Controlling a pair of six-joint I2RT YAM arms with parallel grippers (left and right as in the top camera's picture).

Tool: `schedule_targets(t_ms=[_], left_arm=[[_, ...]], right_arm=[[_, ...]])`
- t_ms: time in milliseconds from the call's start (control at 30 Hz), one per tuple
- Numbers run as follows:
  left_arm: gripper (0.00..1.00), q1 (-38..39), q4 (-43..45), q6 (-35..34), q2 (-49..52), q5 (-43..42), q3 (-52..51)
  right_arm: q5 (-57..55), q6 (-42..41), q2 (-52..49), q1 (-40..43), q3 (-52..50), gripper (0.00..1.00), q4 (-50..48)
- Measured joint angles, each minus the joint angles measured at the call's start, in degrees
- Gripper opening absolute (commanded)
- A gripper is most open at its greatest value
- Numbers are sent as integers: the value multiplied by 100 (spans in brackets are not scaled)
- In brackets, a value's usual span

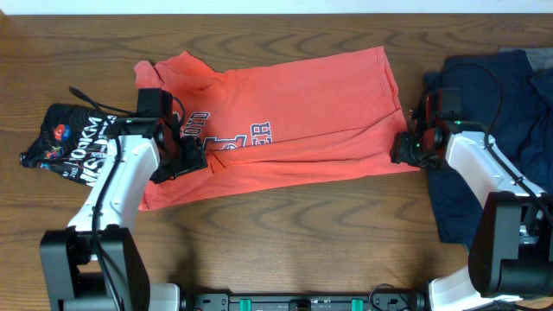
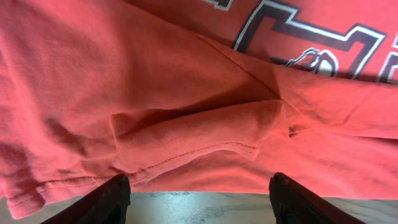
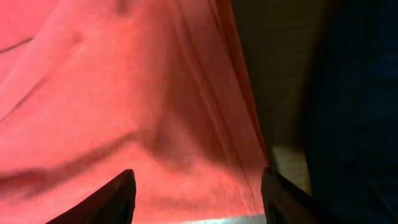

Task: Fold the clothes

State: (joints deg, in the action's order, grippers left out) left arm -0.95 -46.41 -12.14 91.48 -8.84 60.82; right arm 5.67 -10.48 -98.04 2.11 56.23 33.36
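Note:
The coral-red T-shirt [image 1: 294, 104] lies spread across the wooden table, its bottom part folded up so the navy lettering [image 1: 233, 138] shows only partly. My left gripper [image 1: 188, 161] is open over the shirt's left side, near the folded sleeve [image 2: 205, 140]; its fingers straddle the red cloth's edge. My right gripper [image 1: 404, 149] is open at the shirt's lower right corner, with the hem [image 3: 236, 124] between its fingers.
A small black shirt with coloured print [image 1: 73, 138] lies at the left edge. Dark navy garments [image 1: 501, 104] are heaped at the right, under and beside the right arm, and show in the right wrist view [image 3: 354, 106]. Bare wood lies in front of the shirt.

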Motion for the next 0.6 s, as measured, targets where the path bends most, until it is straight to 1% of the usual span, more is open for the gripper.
schedule_targets(t_ms=[133,233,300,367,467,500,600], left_arm=[[73,0,11,-2,129,0,-4],[73,0,35,0,214,0,-4],[73,0,44,-2,291,0,-4],[73,0,48,0,387,-2,-4],[73,0,122,0,601,-2,-4],[73,0,170,0,678,-2,-7],[73,0,321,0,879,-2,-7]], right_arm=[[-31,-214,0,0,-238,59,-328],[-39,-304,0,0,-402,50,-579],[-59,-372,0,0,-494,38,-732],[-66,-415,-2,0,-531,24,-798],[-76,-516,0,0,-533,5,-839],[-72,-577,-2,0,-533,1,-822],[-57,-590,0,0,-533,1,-715]])
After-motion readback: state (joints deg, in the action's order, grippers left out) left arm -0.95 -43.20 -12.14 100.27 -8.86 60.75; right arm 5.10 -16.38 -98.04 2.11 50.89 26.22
